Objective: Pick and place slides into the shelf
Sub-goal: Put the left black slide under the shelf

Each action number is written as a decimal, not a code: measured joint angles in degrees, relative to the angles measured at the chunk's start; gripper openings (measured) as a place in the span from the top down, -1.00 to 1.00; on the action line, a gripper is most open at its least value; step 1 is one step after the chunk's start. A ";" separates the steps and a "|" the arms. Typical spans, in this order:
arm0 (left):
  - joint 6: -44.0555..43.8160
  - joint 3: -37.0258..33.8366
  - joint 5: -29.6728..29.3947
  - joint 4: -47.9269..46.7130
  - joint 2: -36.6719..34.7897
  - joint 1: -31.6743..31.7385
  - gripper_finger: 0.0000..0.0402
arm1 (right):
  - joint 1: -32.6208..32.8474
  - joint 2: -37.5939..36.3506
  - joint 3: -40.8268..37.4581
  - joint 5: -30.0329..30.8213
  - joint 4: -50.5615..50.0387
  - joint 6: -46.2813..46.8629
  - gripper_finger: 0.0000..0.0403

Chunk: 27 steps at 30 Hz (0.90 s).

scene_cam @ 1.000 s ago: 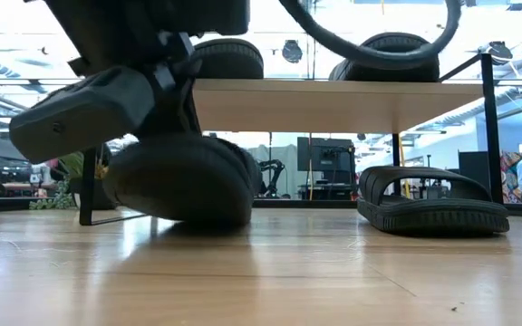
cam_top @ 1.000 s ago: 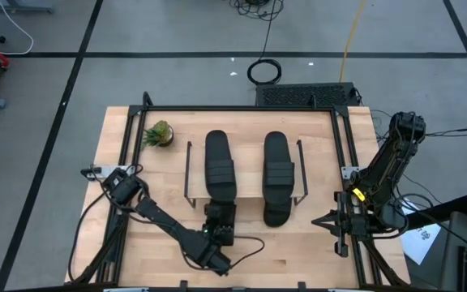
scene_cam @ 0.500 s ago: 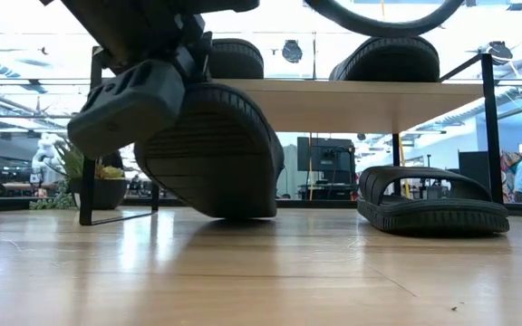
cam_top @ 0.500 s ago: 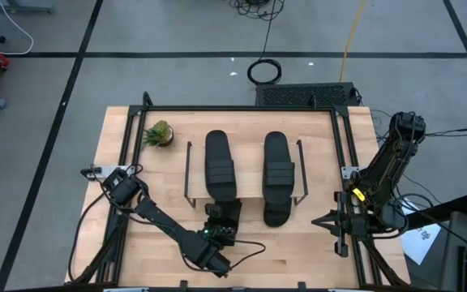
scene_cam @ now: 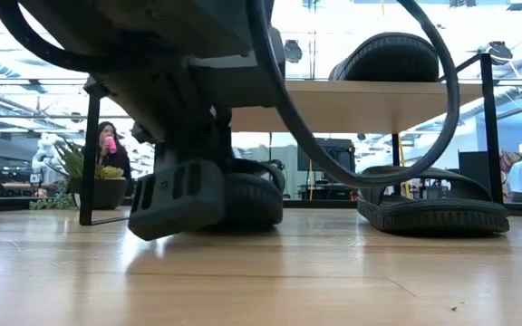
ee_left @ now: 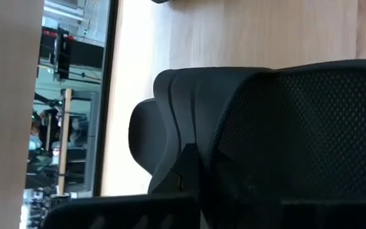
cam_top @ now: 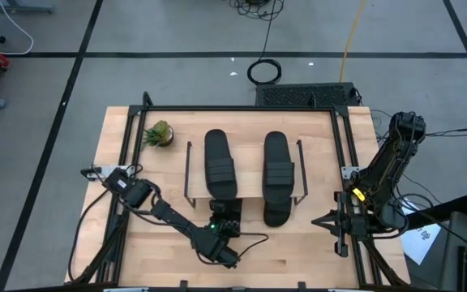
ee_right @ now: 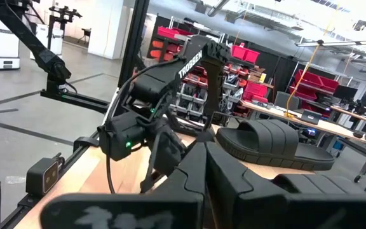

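Pushing a slide sandal (cam_top: pixel 227 219) toward the shelf's (cam_top: pixel 188 174) lower tier, the left gripper (cam_top: pixel 224 229) sits at roughly 6 o'clock of the rack, claw pinched narrow on the sandal's near end; in the low view the sandal (scene_cam: pixel 247 195) lies flat on the table, under the left half of the shelf board (scene_cam: pixel 352 104); right gripper (cam_top: pixel 336 221) parked at 3 o'clock by the table edge, claw shut, empty.

Other slides: two on the top board, left (cam_top: pixel 220 164) and right (cam_top: pixel 280 166); a third on the lower level at right (scene_cam: pixel 433 201), its end poking out from under the board toward 6 o'clock.

Doing this step well, by my reckoning: keep the sandal flat and parallel to its neighbour; slide it straight toward 12 o'clock, clear of the left wire frame (scene_cam: pixel 87 145); keep the wrist low so it passes under the board; release only once the sole rests fully and sits about as deep as the right-hand one.

Surface: pale wooden tabletop (cam_top: pixel 120 138), black frame round it; small potted plant (cam_top: pixel 158 133) at 10 o'clock of the shelf.

Room: grey floor with dark tape lines, coiled cable (cam_top: pixel 263 71) at 12 o'clock; a seated person (scene_cam: pixel 107 145) beyond the table; workshop racks with red bins (ee_right: pixel 253 54) behind.
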 joint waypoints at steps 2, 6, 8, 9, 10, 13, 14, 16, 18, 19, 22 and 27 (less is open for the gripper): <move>-0.29 0.02 0.13 0.55 0.00 0.20 0.99 | 0.00 0.00 0.00 0.01 -0.02 -0.01 1.00; -0.01 0.04 0.65 0.79 -0.21 0.48 0.97 | -0.65 0.00 0.00 -0.02 -0.02 0.03 1.00; 0.49 0.05 2.38 1.60 -0.36 0.67 0.97 | -1.09 0.01 0.00 -0.14 0.00 0.07 1.00; 0.58 0.08 2.98 1.93 -0.37 0.70 0.97 | -1.29 0.02 0.00 -0.73 -0.02 0.13 1.00; 0.57 0.11 3.42 1.99 -0.37 0.63 0.97 | -1.51 0.02 0.00 -1.70 0.01 0.15 1.00; 0.46 0.28 5.82 1.91 -0.37 0.38 0.95 | -1.97 0.02 0.00 -5.16 -0.02 0.19 1.00; 0.41 0.34 6.90 1.95 -0.39 0.36 0.93 | -2.13 0.02 0.00 -6.05 0.01 0.21 1.00; -0.14 0.37 8.54 1.93 -0.75 0.11 0.86 | -2.28 0.02 0.00 -6.66 -0.01 0.87 1.00; -0.31 0.38 9.41 1.98 -0.83 -0.17 0.76 | -2.28 0.02 0.00 -6.73 0.00 1.41 1.00; -0.29 0.48 9.61 1.90 -0.81 -0.39 0.70 | -2.28 0.02 0.00 -6.76 0.00 1.48 1.00; 1.15 1.09 9.88 1.78 -0.81 -1.24 0.50 | -2.30 0.02 0.00 -7.23 0.01 1.52 1.00; 2.76 2.91 9.91 1.29 -0.72 -1.57 0.21 | -2.28 0.02 0.00 -7.24 -0.01 1.67 1.00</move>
